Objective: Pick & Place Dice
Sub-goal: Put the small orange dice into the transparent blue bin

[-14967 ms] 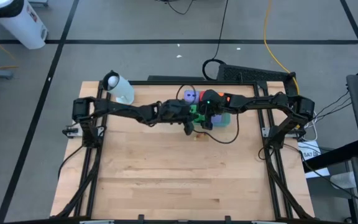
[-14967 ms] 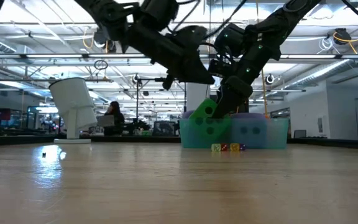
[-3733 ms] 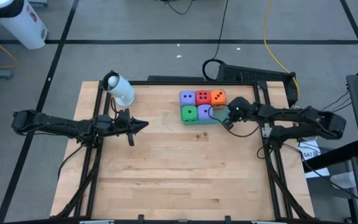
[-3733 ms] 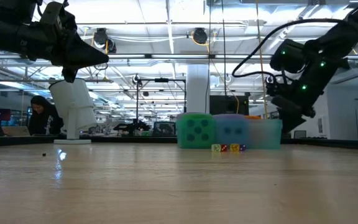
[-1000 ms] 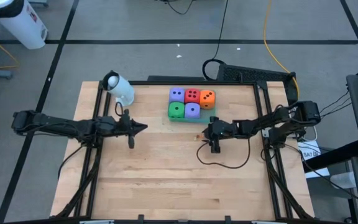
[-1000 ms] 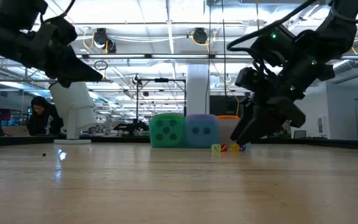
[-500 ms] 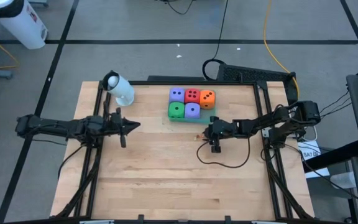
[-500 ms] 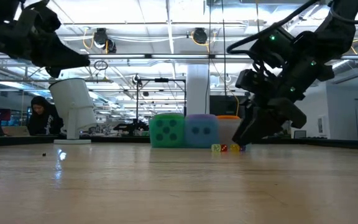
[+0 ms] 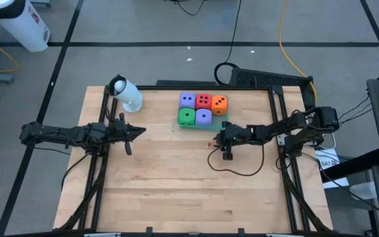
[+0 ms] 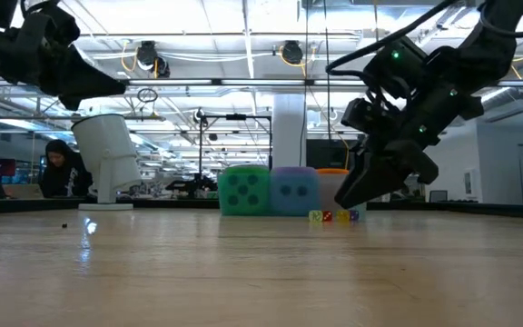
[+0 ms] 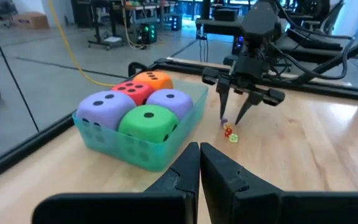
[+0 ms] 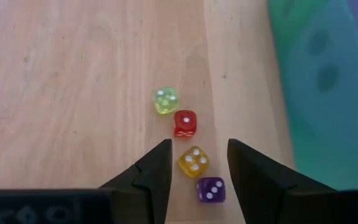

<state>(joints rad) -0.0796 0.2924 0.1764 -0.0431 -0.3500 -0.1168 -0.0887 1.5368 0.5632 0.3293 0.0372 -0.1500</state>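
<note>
Five soft dice sit packed in a translucent green tray (image 9: 225, 126) at the table's far middle: purple (image 9: 187, 99), red (image 9: 203, 100), orange (image 9: 220, 103), green (image 9: 187, 116) and purple (image 9: 203, 117). Just near of the tray, small clear dice lie on the wood: yellow-green (image 12: 165, 100), red (image 12: 184, 122), yellow (image 12: 194, 161) and purple (image 12: 211, 190). My right gripper (image 12: 199, 144) is open and slants down over them, with the yellow and purple ones between its fingers, untouched. My left gripper (image 11: 199, 149) is shut and empty, raised over the table's left edge (image 9: 143, 130).
A white cylinder-shaped object (image 9: 125, 93) stands at the far left corner. A black cable (image 9: 232, 168) loops on the wood near my right gripper. A person (image 10: 62, 168) sits in the room beyond the table.
My left gripper has drawn back toward the table's left edge and risen a little, staying shut. The small dice have kept their places, but the tray with the soft dice has shifted left.
</note>
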